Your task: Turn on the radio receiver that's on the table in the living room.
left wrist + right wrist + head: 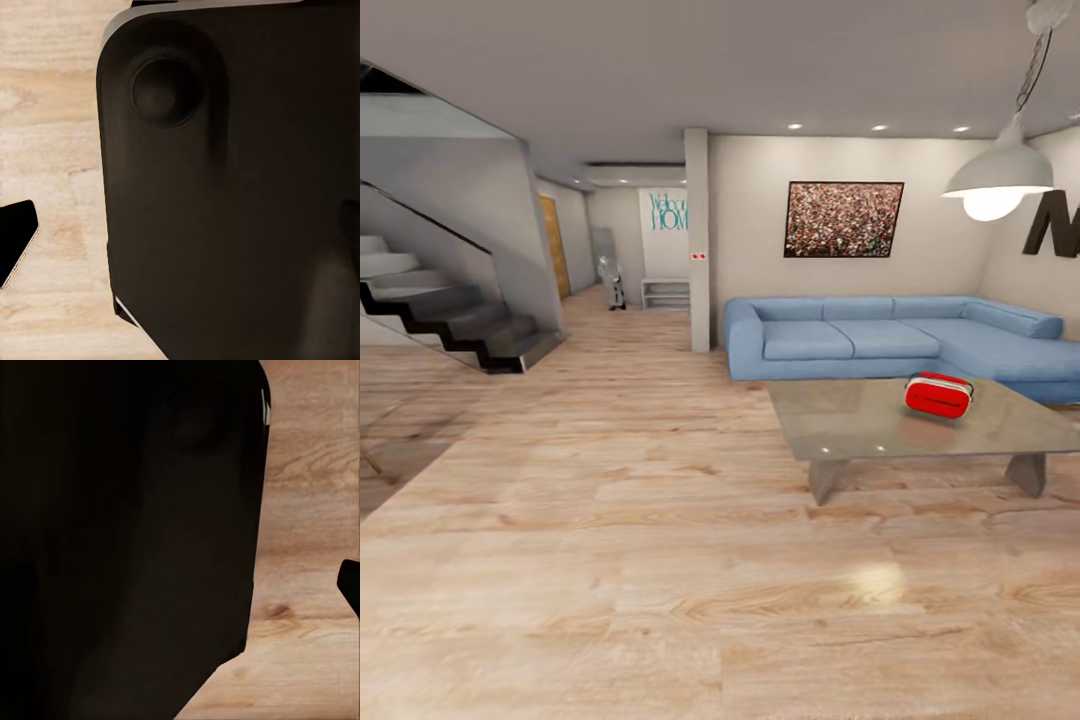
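The radio receiver (938, 394), small and red with white trim, sits on the glossy grey top of the low table (860, 425) toward its far right part. The table stands in the living room in front of the blue L-shaped sofa (860, 335), ahead of me and to the right across several metres of wood floor. In the left wrist view a black fingertip (16, 241) pokes in at the frame's edge over the floor. The right wrist view has a similar black tip (352, 585). The dark robot body hides the other finger of each gripper.
A staircase (450, 320) rises at the left. A white pillar (698, 240) stands left of the sofa, with a hallway behind it. A crowd picture (844, 219) hangs above the sofa; a black letter (1060, 225) and a dome lamp (1000, 180) mark the far right. Wood floor (660, 560) lies between me and the table.
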